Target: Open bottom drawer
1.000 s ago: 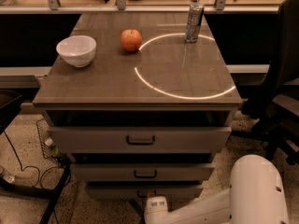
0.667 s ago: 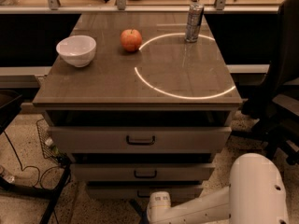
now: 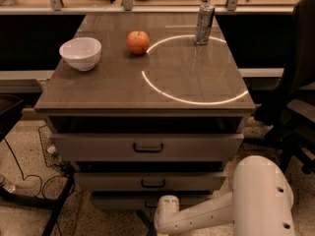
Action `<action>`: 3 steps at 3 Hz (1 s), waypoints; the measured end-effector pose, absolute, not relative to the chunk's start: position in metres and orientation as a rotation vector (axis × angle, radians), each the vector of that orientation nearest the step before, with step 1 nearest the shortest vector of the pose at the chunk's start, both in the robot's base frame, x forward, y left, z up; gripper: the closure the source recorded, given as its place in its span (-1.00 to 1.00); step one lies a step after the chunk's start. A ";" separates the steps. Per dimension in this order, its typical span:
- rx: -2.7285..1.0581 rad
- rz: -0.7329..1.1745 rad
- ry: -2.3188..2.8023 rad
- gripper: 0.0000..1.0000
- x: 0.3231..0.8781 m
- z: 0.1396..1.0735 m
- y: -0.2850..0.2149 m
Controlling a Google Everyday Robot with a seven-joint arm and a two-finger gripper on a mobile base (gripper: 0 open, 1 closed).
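Grey-beige flat-fronted bottom drawer (image 3: 118, 201), lowest of three under the brown tabletop (image 3: 113, 90), white robot arm (image 3: 216, 213) reaching in from lower right, gripper (image 3: 156, 225) at bottom edge just in front of that drawer, grip state cannot be told.

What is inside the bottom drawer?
You can't see in: the bottom drawer has its inside covered by its front and the middle drawer. The pincer hangs low before it.

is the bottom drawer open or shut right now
Shut, it seems: the bottom drawer sits back under the middle drawer, no interior showing. The gripper is low before it.
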State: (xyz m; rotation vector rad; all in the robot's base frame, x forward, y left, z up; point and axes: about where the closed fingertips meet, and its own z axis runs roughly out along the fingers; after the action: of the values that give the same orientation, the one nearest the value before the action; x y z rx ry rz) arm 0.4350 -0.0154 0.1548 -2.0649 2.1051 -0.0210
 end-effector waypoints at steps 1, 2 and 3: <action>-2.083 -0.005 2.100 -1.00 0.432 0.152 -0.010; -2.135 -0.009 2.061 -1.00 0.428 0.154 0.006; -2.214 0.003 2.027 -0.63 0.422 0.143 0.027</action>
State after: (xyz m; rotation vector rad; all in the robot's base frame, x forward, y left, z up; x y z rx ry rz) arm 0.4218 0.0268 0.1427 -2.2139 2.0272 0.0030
